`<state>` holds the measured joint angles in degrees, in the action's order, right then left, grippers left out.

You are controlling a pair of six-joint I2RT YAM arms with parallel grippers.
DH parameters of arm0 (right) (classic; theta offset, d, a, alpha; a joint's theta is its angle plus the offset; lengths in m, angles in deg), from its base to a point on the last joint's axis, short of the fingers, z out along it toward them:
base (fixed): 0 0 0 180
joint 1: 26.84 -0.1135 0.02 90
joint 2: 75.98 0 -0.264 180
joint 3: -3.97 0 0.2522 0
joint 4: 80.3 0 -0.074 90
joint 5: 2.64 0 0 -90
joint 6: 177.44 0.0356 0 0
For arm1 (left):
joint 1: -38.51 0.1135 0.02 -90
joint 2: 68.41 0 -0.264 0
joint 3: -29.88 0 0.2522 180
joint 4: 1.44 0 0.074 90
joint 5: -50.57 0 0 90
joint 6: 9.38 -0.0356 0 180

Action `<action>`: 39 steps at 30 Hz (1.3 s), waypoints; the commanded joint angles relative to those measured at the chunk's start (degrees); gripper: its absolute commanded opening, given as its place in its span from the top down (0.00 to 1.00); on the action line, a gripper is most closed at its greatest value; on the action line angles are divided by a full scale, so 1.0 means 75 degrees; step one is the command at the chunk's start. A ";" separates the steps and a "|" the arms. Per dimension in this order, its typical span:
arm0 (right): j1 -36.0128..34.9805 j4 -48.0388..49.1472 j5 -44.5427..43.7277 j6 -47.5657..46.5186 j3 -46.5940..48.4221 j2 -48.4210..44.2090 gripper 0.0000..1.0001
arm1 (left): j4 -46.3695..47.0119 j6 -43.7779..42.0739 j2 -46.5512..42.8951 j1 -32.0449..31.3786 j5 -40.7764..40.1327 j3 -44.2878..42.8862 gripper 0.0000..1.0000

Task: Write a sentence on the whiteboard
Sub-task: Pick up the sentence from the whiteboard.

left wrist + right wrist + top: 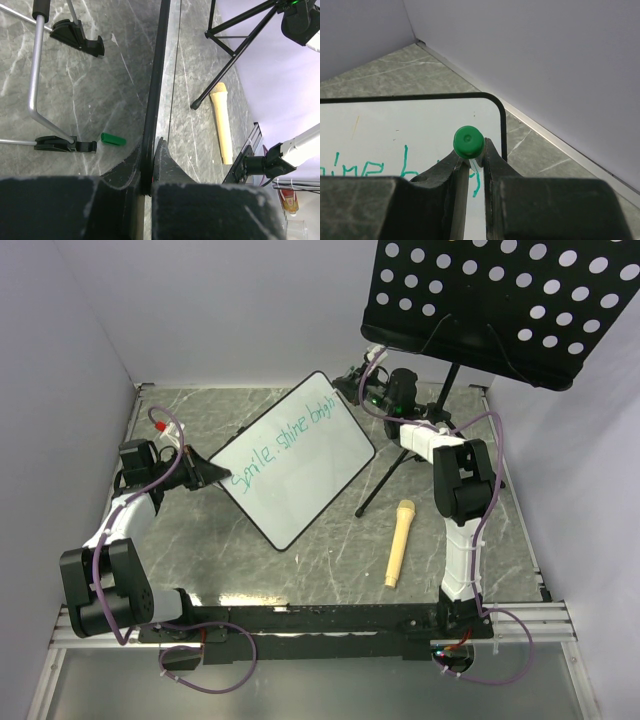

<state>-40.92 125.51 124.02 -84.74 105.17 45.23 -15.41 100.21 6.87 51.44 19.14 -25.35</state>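
The whiteboard [310,475] stands tilted in the middle of the table. The teal sentence [285,438] reads about "Smile, shine bright" along its upper long edge. My left gripper [216,476] is shut on the board's left edge; the left wrist view shows the jaws [150,156] clamped on the black frame [159,60], seen edge-on. My right gripper [366,382] is at the board's far corner, shut on a green marker [468,141]. In the right wrist view the marker stands over the board [410,125], by the last teal strokes [365,169].
A black perforated music stand [500,300] overhangs the back right, its tripod legs [385,480] beside the board. A beige microphone-shaped object [399,540] lies front right. A green cap [113,139] and a wire stand's black feet [65,145] lie under the board.
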 commanded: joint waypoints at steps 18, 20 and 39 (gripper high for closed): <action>0.0038 -0.0190 0.0104 -0.0090 0.0658 0.0385 1.00 | 0.0192 -0.1699 0.0063 -0.0013 -0.1633 0.0069 0.99; 0.0038 -0.0225 0.0092 -0.0102 0.0704 0.0397 1.00 | 0.0168 -0.1710 0.0063 -0.0013 -0.1633 0.0057 0.99; -0.0020 -0.0425 0.0092 -0.0184 0.0845 0.0550 1.00 | 0.0122 -0.1734 0.0005 -0.0013 -0.1633 0.0092 0.99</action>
<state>-40.95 121.29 124.02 -85.64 107.99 47.28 -15.41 100.21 6.85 51.44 19.18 -25.35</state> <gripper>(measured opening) 0.190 0.070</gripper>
